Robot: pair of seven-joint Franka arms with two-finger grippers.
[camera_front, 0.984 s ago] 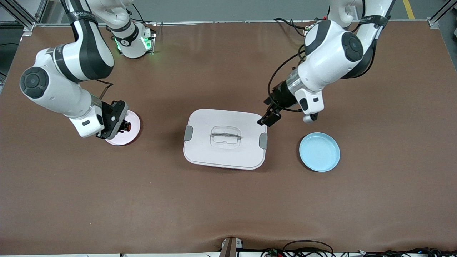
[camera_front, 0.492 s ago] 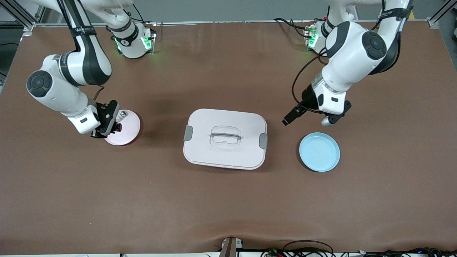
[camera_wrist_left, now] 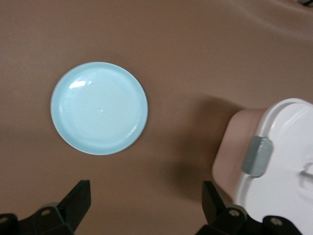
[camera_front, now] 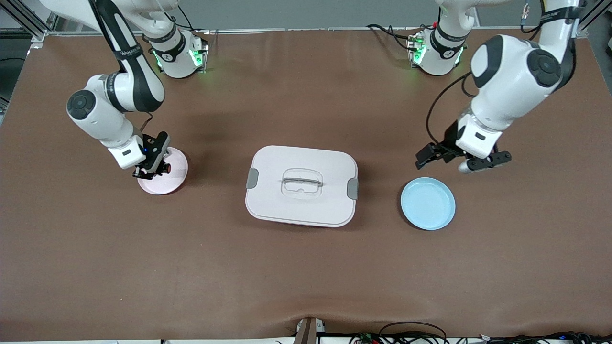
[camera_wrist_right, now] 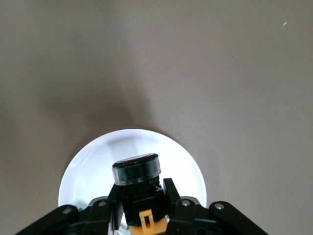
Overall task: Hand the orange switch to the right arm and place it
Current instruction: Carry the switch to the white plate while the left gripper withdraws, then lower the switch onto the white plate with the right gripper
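The right gripper (camera_front: 154,165) hangs over the pink plate (camera_front: 173,180) at the right arm's end of the table. Its fingers (camera_wrist_right: 172,203) are pinched tight on the orange switch (camera_wrist_right: 138,182), which sits just above the plate. In the middle of the brown table (camera_front: 306,267) is a white box with a lid (camera_front: 301,185) and grey clips. Toward the left arm's end lies a light blue plate (camera_front: 428,203). The left gripper (camera_front: 432,155) hangs over the bare table beside that plate, its fingers (camera_wrist_left: 76,205) spread wide and holding nothing.
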